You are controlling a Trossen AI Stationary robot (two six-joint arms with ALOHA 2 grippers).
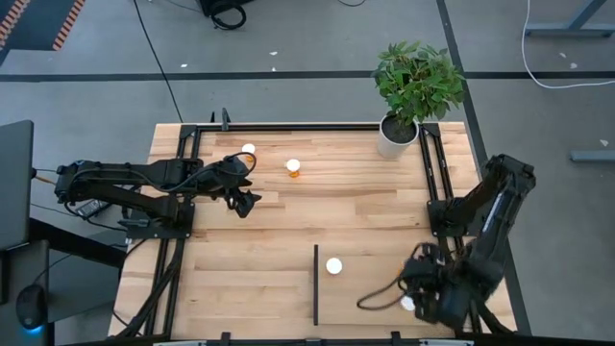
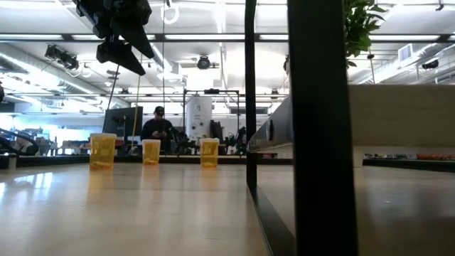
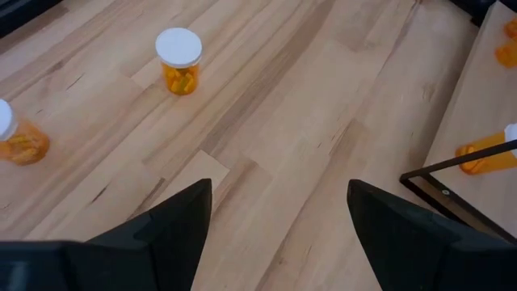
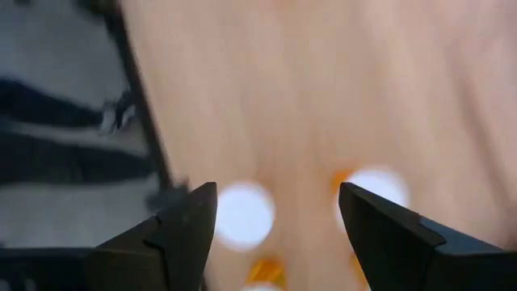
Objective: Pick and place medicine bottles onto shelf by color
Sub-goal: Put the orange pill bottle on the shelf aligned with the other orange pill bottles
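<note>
Two orange medicine bottles with white caps (image 1: 293, 168) (image 1: 249, 150) stand upright on the far part of the table. My left gripper (image 1: 245, 202) hangs open above the wood just near of them, and its wrist view shows both bottles (image 3: 178, 61) (image 3: 20, 137) ahead of the fingers. A white-capped bottle (image 1: 333, 266) stands on the shelf (image 1: 370, 308), right of the black strip (image 1: 316, 284). My right gripper (image 1: 415, 293) hovers open over the shelf's right near part, above two blurred white caps (image 4: 242, 214) (image 4: 376, 194).
A potted plant in a white pot (image 1: 396, 135) stands at the table's far right corner. Black frame rails (image 1: 288, 126) run along the far edge and both sides. Bare wood (image 1: 317, 211) lies between the far bottles and the shelf.
</note>
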